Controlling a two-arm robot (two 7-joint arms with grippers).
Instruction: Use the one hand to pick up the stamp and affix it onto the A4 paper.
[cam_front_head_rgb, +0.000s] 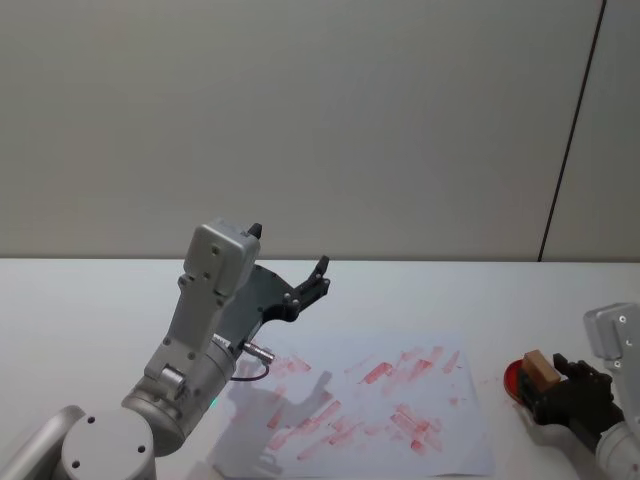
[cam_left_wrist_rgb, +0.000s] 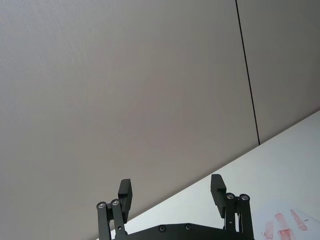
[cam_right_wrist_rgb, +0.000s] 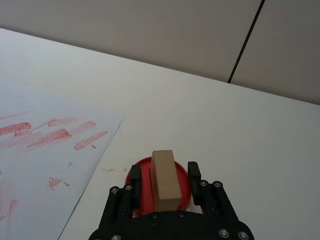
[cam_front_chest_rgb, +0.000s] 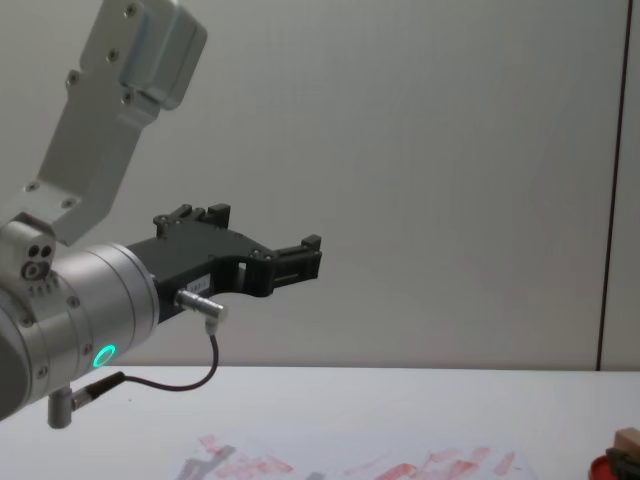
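Grey wall (cam_front_head_rgb: 300, 120) is rising behind the white tabletop (cam_front_head_rgb: 90, 300), and at the right end my right gripper (cam_right_wrist_rgb: 164, 173) is reaching around the stamp (cam_front_head_rgb: 540, 371), which is standing upright on the red ink pad (cam_right_wrist_rgb: 144, 186). My fingers (cam_right_wrist_rgb: 194, 172) are sitting spread on either side of the wooden block. A strip of red pad is showing in each gap, so I am not pinching anything yet. The A4 paper (cam_front_head_rgb: 455, 420), crowded with red marks, is lying just beside the pad toward my left. My left gripper (cam_left_wrist_rgb: 171, 186) is hanging high above the tabletop on the left, well apart from the stamp, its fingers spread and holding nothing.

I am seeing three risks. The block is looking tall and narrow, so one finger meeting it first could be tipping it over onto the pad. Wet ink may be making its face cling, so the pad could be rising with the lift. The sheet is looking loose, so pressing off-square could be sliding it and smearing the print.
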